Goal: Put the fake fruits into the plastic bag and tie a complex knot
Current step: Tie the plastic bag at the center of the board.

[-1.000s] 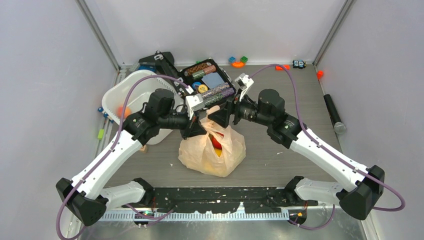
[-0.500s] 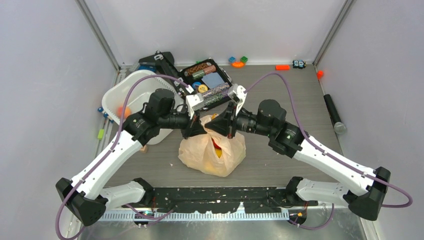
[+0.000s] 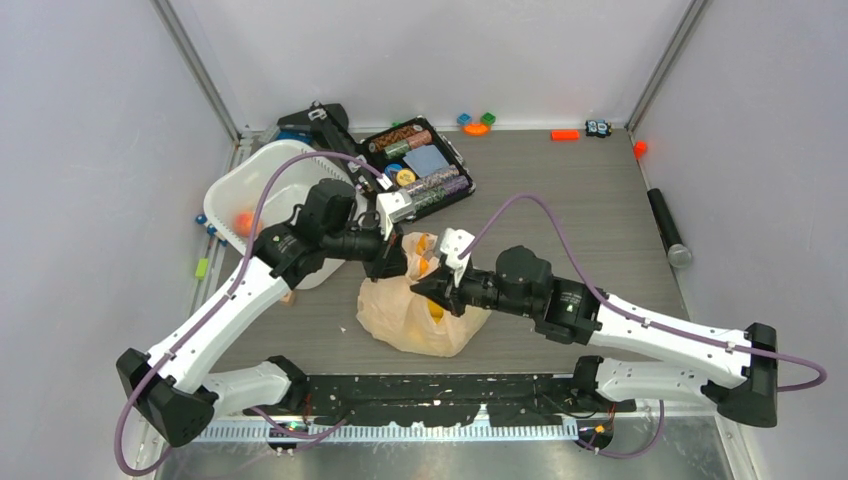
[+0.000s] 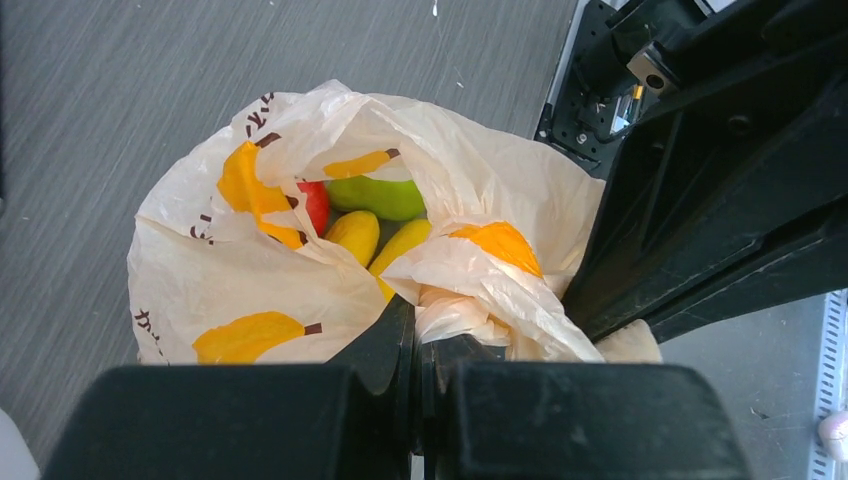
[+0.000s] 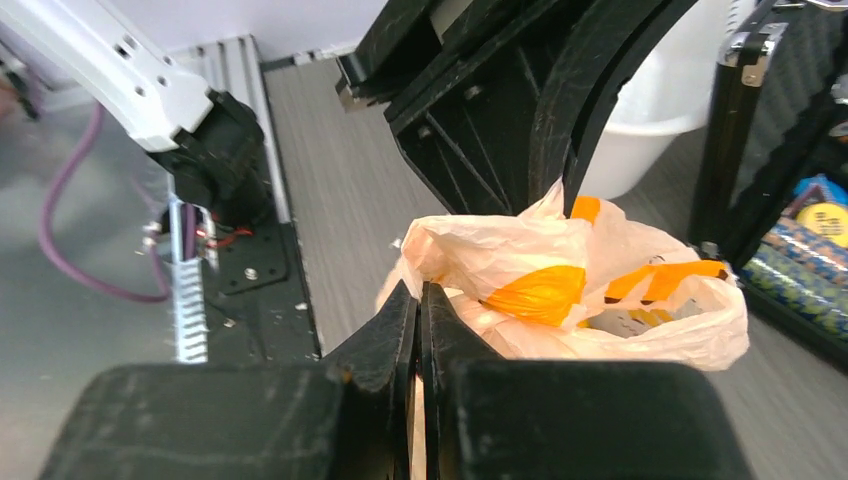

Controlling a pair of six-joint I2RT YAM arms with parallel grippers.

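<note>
The pale peach plastic bag (image 3: pixel 415 325) sits mid-table with its mouth open. Inside it, the left wrist view shows fake fruits: a green pear (image 4: pixel 375 197), a red apple (image 4: pixel 315 205) and two yellow fruits (image 4: pixel 352 235). My left gripper (image 4: pixel 415 315) is shut on a bunched fold of the plastic bag (image 4: pixel 250 280) at its far-left rim (image 3: pixel 400 262). My right gripper (image 5: pixel 420 292) is shut on the thin film of the plastic bag (image 5: pixel 540 290) at the near side of the mouth (image 3: pixel 424 290). The two grippers sit close together over the bag.
A white tub (image 3: pixel 262 185) holding a small orange fruit (image 3: pixel 243 222) stands left of the bag. A black tray (image 3: pixel 418 165) of assorted items lies behind it. Small toy blocks (image 3: pixel 477 122) line the back edge, and a black cylinder (image 3: pixel 668 230) lies at the right.
My right gripper swung from the far side of the bag's mouth down to its near side and went from open to shut on the film. The left gripper kept its grip.
</note>
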